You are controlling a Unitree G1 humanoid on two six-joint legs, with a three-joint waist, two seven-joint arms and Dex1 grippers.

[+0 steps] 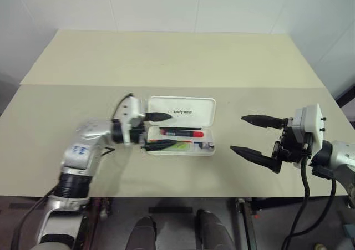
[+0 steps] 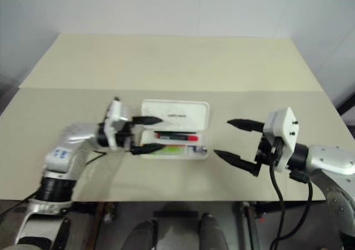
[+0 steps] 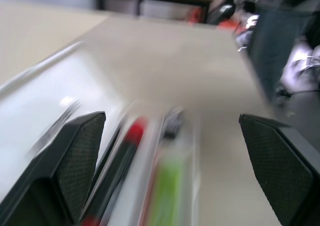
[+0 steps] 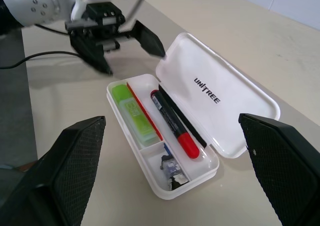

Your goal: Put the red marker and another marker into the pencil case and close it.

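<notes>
Both tools, left (image 1: 157, 131) and right (image 1: 248, 134), wide open, empty; markers inside open pencil case (image 4: 210, 93).

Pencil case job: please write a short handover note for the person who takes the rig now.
Left end effector: open, holding nothing, at the case's end.
Right end effector: open, holding nothing, apart from the case.
Case: on the table, lid open.
Red marker and black marker: both lie inside the case.
Done: both markers are in.
Left: close the lid.
</notes>
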